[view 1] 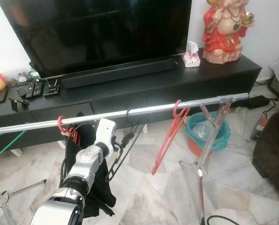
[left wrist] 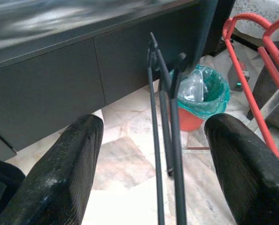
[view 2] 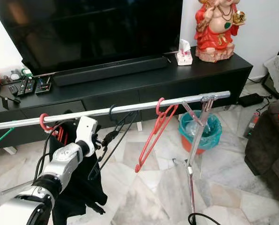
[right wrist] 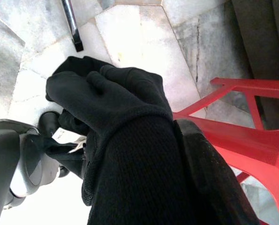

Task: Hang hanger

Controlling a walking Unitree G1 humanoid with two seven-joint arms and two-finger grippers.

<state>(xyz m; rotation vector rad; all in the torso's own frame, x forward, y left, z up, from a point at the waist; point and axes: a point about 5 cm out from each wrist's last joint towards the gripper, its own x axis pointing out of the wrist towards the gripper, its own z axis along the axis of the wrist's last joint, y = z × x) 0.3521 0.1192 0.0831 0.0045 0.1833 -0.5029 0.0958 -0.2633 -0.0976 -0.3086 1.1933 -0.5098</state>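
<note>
At the rail's (view 1: 148,110) 9 o'clock end a red hanger (view 1: 62,125) carries black cloth (right wrist: 125,140). The right gripper (right wrist: 177,187) is against another black cloth, but I cannot tell its grip. The left gripper (left wrist: 154,124) is released, straddling the black hanger (left wrist: 178,150) without touching it. The hook sits over the rail at its 12 o'clock. Best to back straight out towards 6 o'clock and not nudge the bars.
</note>
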